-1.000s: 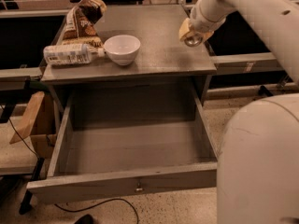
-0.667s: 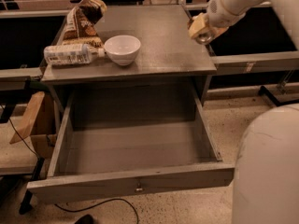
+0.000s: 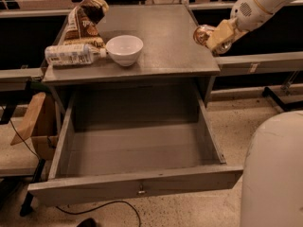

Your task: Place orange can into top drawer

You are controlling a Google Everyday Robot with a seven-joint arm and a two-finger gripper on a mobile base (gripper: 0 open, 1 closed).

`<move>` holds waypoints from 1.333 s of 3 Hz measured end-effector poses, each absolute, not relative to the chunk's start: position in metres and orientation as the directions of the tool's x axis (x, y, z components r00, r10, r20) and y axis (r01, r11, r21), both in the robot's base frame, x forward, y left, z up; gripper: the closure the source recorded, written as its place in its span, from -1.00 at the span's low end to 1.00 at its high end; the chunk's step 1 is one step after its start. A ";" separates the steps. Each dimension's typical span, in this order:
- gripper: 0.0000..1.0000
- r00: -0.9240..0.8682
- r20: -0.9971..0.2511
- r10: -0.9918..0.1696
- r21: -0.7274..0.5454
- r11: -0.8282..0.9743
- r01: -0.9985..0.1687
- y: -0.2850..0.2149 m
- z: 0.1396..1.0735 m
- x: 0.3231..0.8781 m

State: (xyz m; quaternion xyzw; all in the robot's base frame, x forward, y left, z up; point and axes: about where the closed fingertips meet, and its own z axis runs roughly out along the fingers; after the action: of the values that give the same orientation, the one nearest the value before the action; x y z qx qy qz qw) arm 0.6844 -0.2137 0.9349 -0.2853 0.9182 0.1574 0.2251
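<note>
- Orange can (image 3: 203,33) clamped in the gripper (image 3: 215,36), well right of the white bowl (image 3: 124,49), at the right edge of the cabinet top (image 3: 165,27).
- Plastic bottle (image 3: 73,54) lies on its side, cap end touching the bowl's left side; snack bag (image 3: 83,19) behind-left of the bowl.
- Top drawer (image 3: 142,179) pulled open below and in front of the bowl, nothing in it.
- Bowl looks empty.

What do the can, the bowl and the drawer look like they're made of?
In the gripper at the tabletop's right edge, the orange can: thin metal, shiny glints. The white bowl: glazed ceramic or plastic, smooth gloss. The top drawer: matte grey, maybe painted metal or laminate.
</note>
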 end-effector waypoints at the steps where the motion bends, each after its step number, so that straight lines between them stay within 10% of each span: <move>1: 1.00 -0.698 -0.459 -0.549 0.153 0.725 -0.671 -0.214 0.928 0.668; 4: 1.00 -0.703 -0.523 -0.482 0.229 0.715 -0.661 -0.210 0.922 0.638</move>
State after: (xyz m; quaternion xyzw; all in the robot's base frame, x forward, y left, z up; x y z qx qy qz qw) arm 0.6378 -0.2096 0.9219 -0.3174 0.8998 0.2046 0.2186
